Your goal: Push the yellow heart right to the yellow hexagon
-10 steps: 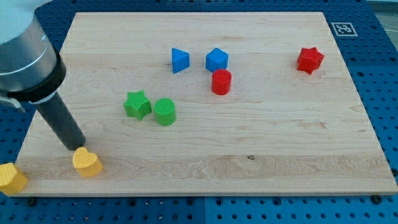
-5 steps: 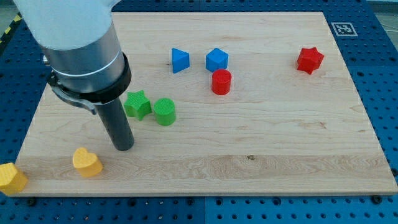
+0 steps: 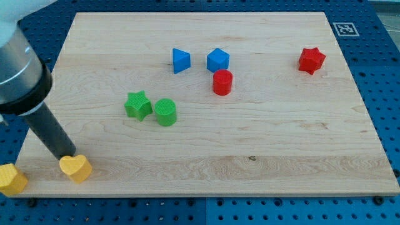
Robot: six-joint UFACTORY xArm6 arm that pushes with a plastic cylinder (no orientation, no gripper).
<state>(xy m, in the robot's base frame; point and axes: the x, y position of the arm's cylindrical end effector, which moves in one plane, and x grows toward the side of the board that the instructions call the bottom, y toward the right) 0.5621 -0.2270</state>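
Note:
The yellow heart (image 3: 76, 168) lies near the board's bottom left corner. The yellow hexagon (image 3: 12, 179) sits further left, at the very corner, partly off the board's edge. My tip (image 3: 64, 152) stands just above and left of the heart, touching or almost touching its upper left side. The rod and arm rise from there toward the view's top left.
A green star (image 3: 138, 105) and a green cylinder (image 3: 165, 112) sit side by side left of centre. A blue triangle (image 3: 180, 60), a blue cube (image 3: 217, 60) and a red cylinder (image 3: 222, 82) cluster at upper centre. A red star (image 3: 311, 60) is at upper right.
My tip swung right to near the green star, then back left to the heart's upper left. The heart now lies a little further left and lower than before.

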